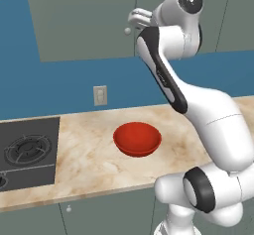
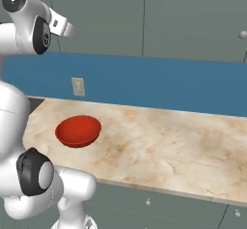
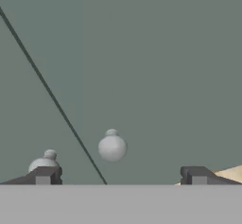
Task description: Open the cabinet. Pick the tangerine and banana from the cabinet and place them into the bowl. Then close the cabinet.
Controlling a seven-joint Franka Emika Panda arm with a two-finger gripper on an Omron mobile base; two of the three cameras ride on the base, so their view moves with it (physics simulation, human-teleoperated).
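Blue wall runs behind a long marble counter, and up above it hangs the cabinet, a big grey-green box with two flat doors. Both doors look shut, with just a thin dark line between them in the hand view. So the first job, opening the cabinet, is not done yet.

High up by the doors is the gripper. Its two dark tips stand far apart, so the claw is wide open and holds nothing. Between the tips, a bit higher in the hand view, sits a round pale knob. A second knob peeks out just beside the left tip, on the other side of the dark line. The claw seems to be lined up on the middle knob (my guess is that it means to grab it and pull), but it is not touching the knob yet.

Down on the counter sits the red bowl. Nothing is in it. A dark stove lies to one side of the bowl, and a small wall plug is on the blue wall behind it.

With the doors shut, I cannot say where the tangerine and the banana lie; they are most likely inside.

So almost everything is left to do: pull a door open, take out the tangerine, take out the banana, put both in the bowl, and shut the cabinet again.
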